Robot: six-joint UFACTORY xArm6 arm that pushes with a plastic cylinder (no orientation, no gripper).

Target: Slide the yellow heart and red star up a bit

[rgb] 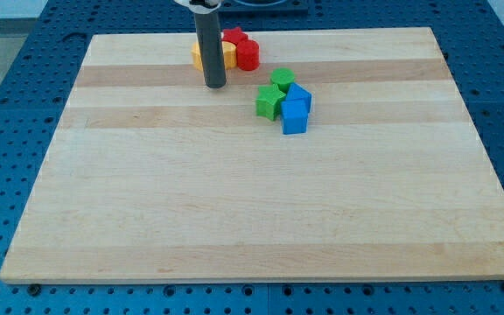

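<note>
Blue pegboard surrounds a pale wooden board (252,201) that fills most of the single camera view. At the frame's upper middle stands the dark rod, my tip (215,86) resting on the wood just below a tight cluster near the board's top edge. That cluster holds the yellow heart (229,57), largely hidden behind the rod, the red star (233,37) above it, and a red round block (248,56) touching them on the right. Sitting below the pair, the tip looks placed to shove them upward; little board remains above. No pincer exists on this arm, so nothing spreads or pinches.

Right of the tip, well apart, huddle two green blocks (275,93) and two blue blocks (296,108).

Count: one yellow, two red, two green, two blue.
</note>
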